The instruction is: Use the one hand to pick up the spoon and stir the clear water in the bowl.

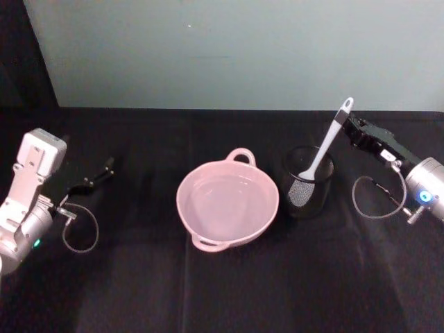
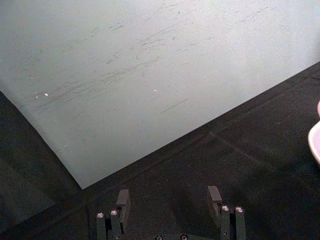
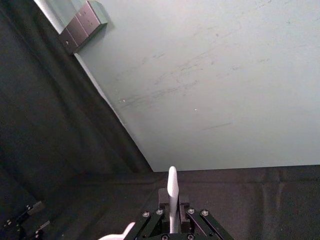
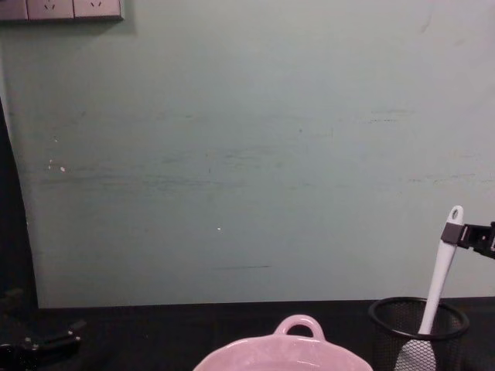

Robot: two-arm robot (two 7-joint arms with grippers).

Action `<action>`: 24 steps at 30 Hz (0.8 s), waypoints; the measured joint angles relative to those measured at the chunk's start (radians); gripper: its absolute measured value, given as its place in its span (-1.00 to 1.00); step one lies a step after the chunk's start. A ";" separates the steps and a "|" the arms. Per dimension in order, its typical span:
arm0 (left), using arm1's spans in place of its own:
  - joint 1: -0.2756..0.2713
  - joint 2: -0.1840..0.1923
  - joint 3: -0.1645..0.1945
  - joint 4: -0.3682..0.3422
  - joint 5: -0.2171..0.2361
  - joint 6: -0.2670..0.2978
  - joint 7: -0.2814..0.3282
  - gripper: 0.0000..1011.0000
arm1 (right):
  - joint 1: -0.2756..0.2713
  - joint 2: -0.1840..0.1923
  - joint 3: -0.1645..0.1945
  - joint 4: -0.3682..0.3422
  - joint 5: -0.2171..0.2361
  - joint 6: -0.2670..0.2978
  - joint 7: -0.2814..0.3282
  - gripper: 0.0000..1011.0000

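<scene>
surface (image 1: 229, 291): covered by black cloth, faint creases | mesh cup (image 1: 308, 182): black wire cylinder, upright, right of centre on the surface | wall (image 4: 247, 154): pale green, scuffed, rising behind the surface's far edge | socket plate (image 4: 60, 8): grey, on the wall's upper left in the chest view

bowl (image 4: 277, 352) cut off by chest view's bottom edge

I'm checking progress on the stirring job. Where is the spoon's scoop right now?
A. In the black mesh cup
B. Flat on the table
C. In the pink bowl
A: the spoon stands scoop-down in the mesh cup, its handle pinched by the right gripper.
</scene>
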 joint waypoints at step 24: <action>0.000 0.000 0.000 0.000 0.000 0.000 0.000 1.00 | -0.001 0.001 -0.002 0.000 0.008 0.001 -0.002 -0.28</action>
